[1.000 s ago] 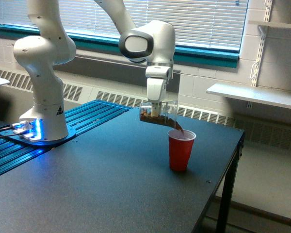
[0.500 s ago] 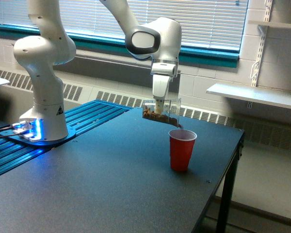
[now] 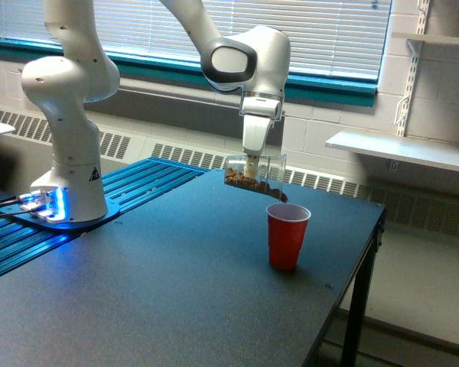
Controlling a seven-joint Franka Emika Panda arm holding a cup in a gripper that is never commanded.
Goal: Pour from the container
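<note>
1. Exterior view shows the gripper [image 3: 252, 162] clamped on the container [image 3: 255, 173], a clear cup lying tipped on its side in the air, mouth toward the exterior view's right and angled slightly down, with brown bits gathered along its lower wall.
2. Compared with a second ago, the arm has lifted and shifted the container a little toward the exterior view's right; then its lip sat just above the red cup [image 3: 288, 236], with brown material spilling across the gap.
3. Now the lip hangs clear above the red cup's rim, and only a small brown clump shows at the mouth; whether anything is falling is too small to tell.
4. The red cup has stayed upright in the same spot, near the desk's [image 3: 176, 306] far right corner, close to the right edge.
5. My reading: the pour is tapering or pausing, though plenty remains inside, so more tilt would be needed to empty it.
</note>
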